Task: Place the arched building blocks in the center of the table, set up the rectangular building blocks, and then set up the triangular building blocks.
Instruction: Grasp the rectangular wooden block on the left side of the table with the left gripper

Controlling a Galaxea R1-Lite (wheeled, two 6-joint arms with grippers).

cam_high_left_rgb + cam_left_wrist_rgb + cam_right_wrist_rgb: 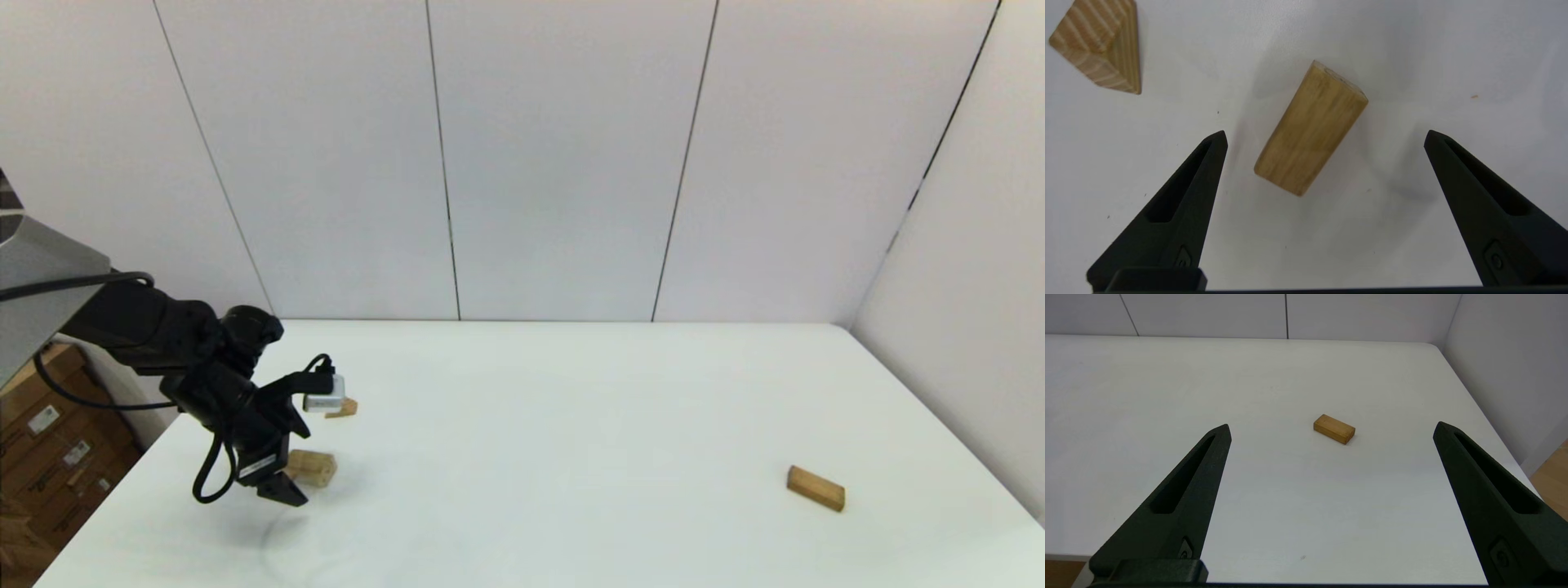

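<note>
The arched block lies near the table's left edge; from above, in the left wrist view, the arched block shows only its flat top. My left gripper hovers just over it, open, and the left gripper has a finger on either side without touching. The triangular block sits a little farther back, and the triangular block also shows in the left wrist view. The rectangular block lies flat at the right. My right gripper is open and empty, held back by the near edge, well short of the rectangular block.
The white table has a wall behind it and another along its right side. Cardboard boxes stand on the floor beyond the left edge.
</note>
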